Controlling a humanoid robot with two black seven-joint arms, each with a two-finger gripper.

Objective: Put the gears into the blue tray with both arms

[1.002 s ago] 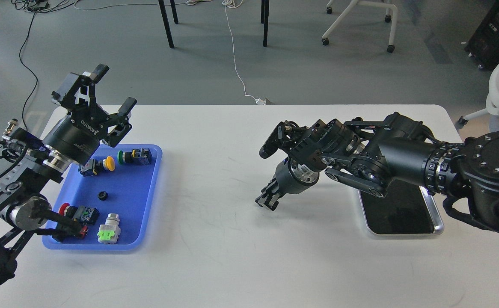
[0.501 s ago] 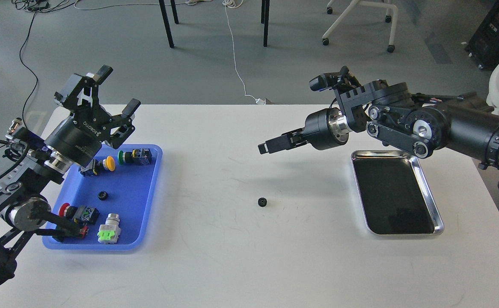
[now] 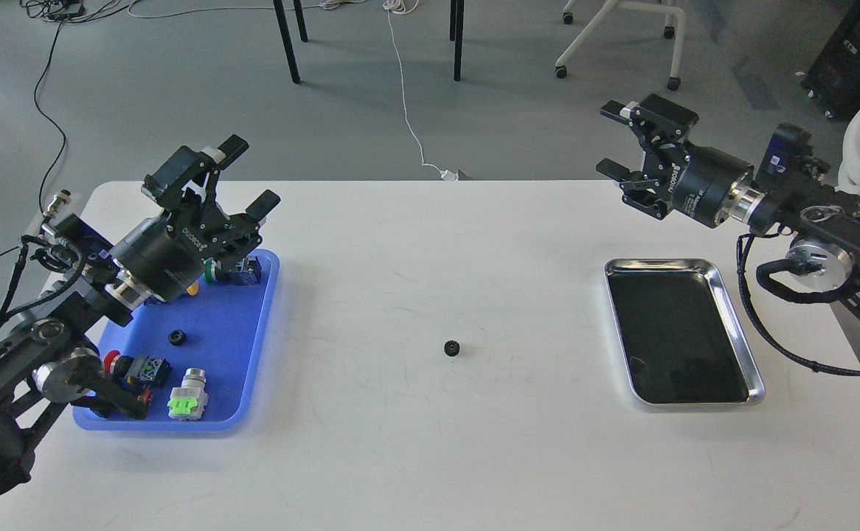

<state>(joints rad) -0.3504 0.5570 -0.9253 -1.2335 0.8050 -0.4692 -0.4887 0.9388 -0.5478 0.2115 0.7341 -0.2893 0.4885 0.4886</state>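
White table (image 3: pixel 430 457) spans the view. Left arm (image 3: pixel 54 332) comes in over the blue tray's left side, right arm (image 3: pixel 821 221) sits above the far right corner. Steel tray (image 3: pixel 747 332) lies on the right of the table, dark inside, nothing in it. Blue tray (image 3: pixel 253 354) on the left edge holds push-button switches: a green-and-white one (image 3: pixel 188 395) at the near rim, a red-capped one (image 3: pixel 135 367) beside it, a green-capped one (image 3: pixel 242 271) at the far end partly behind the gripper. Left gripper (image 3: pixel 251 175) above the tray's far end, fingers spread wide, holding nothing. Right gripper (image 3: pixel 611 140) past the table's far edge, fingers also apart, nothing between them. Two gears: one (image 3: pixel 176 337) inside the blue tray near its middle, the other (image 3: pixel 452 347) alone on bare table, between the two trays, well apart from both grippers
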